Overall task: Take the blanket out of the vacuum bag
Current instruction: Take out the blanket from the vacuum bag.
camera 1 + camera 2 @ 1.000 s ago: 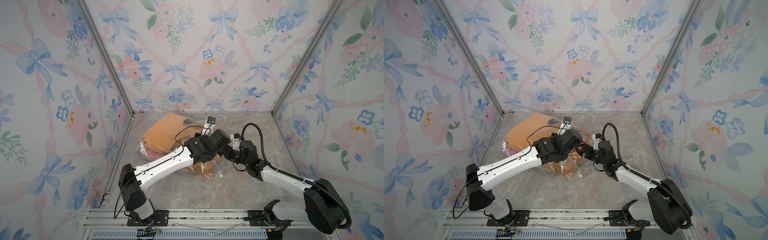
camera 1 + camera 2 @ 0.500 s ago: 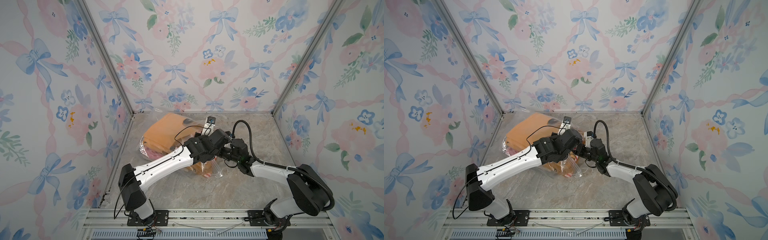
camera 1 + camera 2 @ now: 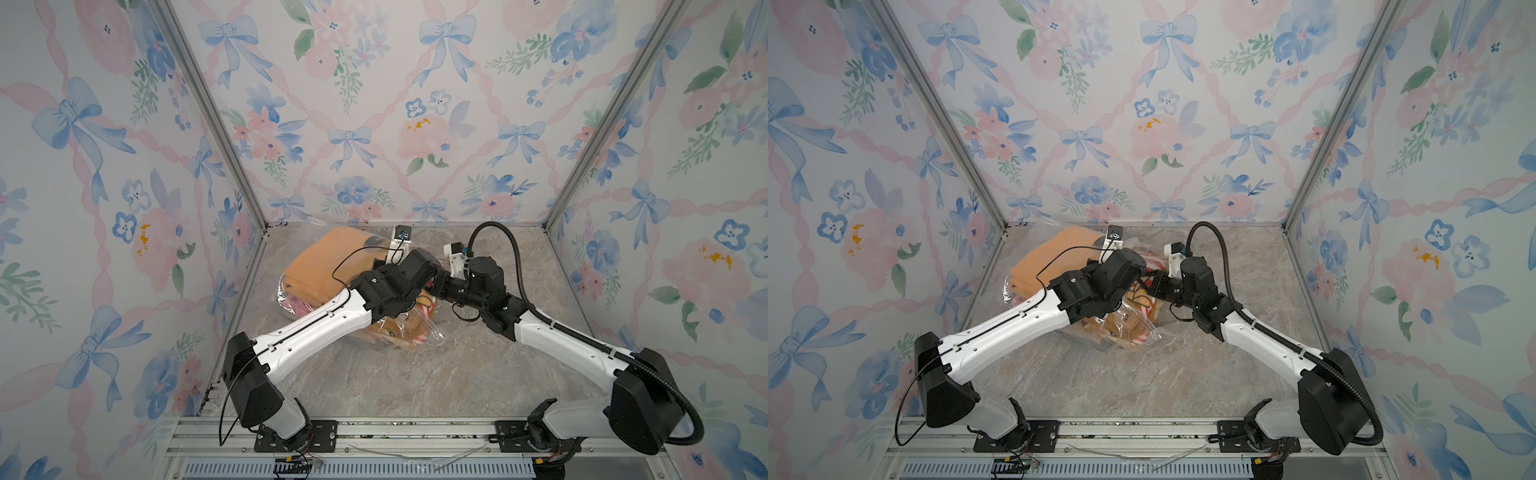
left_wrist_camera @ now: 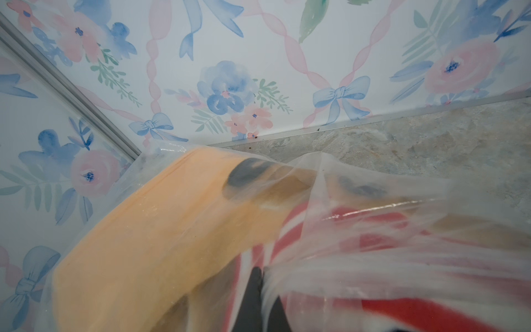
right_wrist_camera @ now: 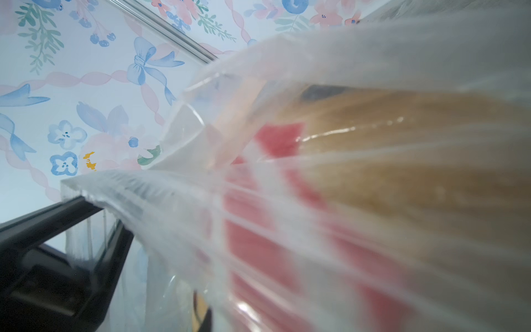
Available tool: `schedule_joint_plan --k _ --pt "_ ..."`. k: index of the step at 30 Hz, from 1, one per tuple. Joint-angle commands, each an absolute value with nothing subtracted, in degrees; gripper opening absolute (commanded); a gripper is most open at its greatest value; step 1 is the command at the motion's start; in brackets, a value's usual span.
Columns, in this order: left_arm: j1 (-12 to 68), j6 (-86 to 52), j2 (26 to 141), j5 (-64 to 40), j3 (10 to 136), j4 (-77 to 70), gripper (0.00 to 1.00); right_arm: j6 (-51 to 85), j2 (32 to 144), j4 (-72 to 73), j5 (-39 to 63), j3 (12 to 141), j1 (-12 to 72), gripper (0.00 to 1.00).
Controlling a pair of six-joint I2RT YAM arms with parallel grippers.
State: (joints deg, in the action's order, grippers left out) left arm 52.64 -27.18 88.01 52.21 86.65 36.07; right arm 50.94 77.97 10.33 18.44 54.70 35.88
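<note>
The vacuum bag (image 3: 419, 332) (image 3: 1133, 328), clear and crinkly, lies at the back left of the marble floor. Inside it is the blanket (image 3: 328, 266) (image 3: 1050, 257), orange with red and white stripes. In the left wrist view my left gripper (image 4: 260, 271) is shut, pinching a fold of the vacuum bag (image 4: 373, 184) over the blanket (image 4: 172, 230). My right gripper (image 3: 1152, 286) sits against the bag, facing the left one. In the right wrist view taut pleats of the vacuum bag (image 5: 344, 57) fan out from its jaws.
Floral walls close in the back and both sides, and the bag lies near the back-left corner post (image 3: 216, 124). The marble floor (image 3: 415, 382) runs forward to the metal rail (image 3: 374, 432) carrying both arm bases. A black part of the left arm (image 5: 57, 258) sits close beside the right wrist.
My right gripper has moved left up to the bag, beside the left gripper, and gone from wide open to shut. The left arm has shifted a little to the left, keeping its pinch.
</note>
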Motion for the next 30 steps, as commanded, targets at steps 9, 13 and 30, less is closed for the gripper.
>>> schedule_joint_plan --k 9,13,30 --pt "48.98 -16.55 86.76 40.30 90.30 27.28 0.00 49.50 73.41 0.88 16.25 58.52 32.51 0.00" --pt "49.02 -11.90 89.89 25.75 99.73 29.52 0.00 47.62 78.94 0.89 16.07 62.34 33.37 0.00" --pt "42.30 -13.74 105.59 44.45 114.72 32.53 0.00 39.58 73.99 -9.87 3.73 67.06 37.94 0.00"
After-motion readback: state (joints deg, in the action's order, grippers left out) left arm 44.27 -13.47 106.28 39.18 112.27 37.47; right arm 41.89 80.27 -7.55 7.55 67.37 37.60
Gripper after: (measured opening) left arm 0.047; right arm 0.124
